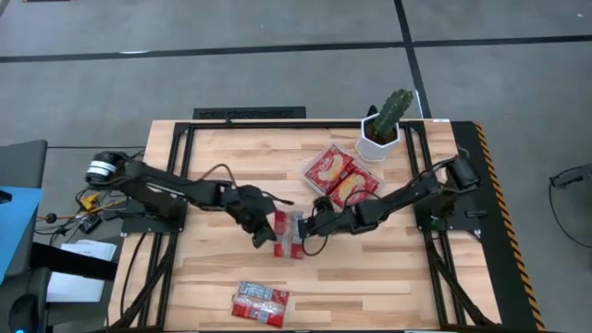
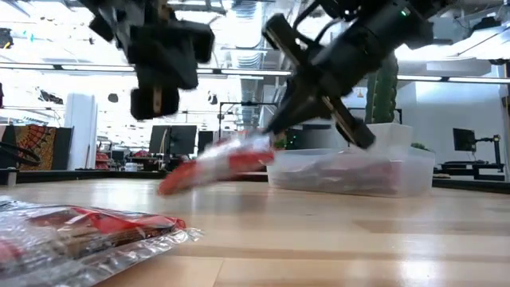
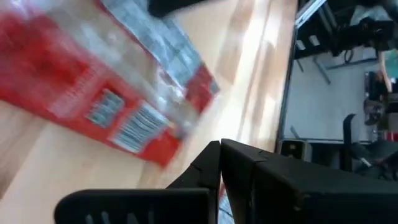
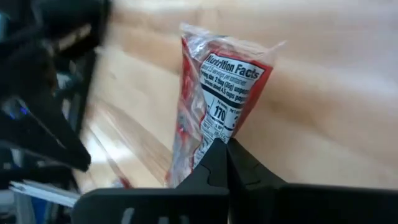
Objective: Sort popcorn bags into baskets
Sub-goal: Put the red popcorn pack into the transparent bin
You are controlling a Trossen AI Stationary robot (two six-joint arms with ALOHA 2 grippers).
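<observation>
Nearest the front edge, a popcorn packet (image 1: 260, 303) is lying flat on the wooden table (image 1: 185, 277). At mid-table, the right gripper (image 1: 310, 225) is pinching a red popcorn bag (image 1: 288, 233) tightly, lifting it clear of the table. The left gripper (image 1: 262, 233) is hovering just beside it; its jaws are shut. Farther back, the clear tray (image 1: 344, 176) is holding more packets beside the potted cactus (image 1: 387, 125).

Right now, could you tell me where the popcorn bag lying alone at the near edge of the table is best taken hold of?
Probably by a short end seam, from straight above. The popcorn bag lies flat on the table, away from the other packets, so nothing crowds it, and its flat crimped end gives the tool a thin edge to pinch. The low view shows its clear edge film hugging the wood.
</observation>
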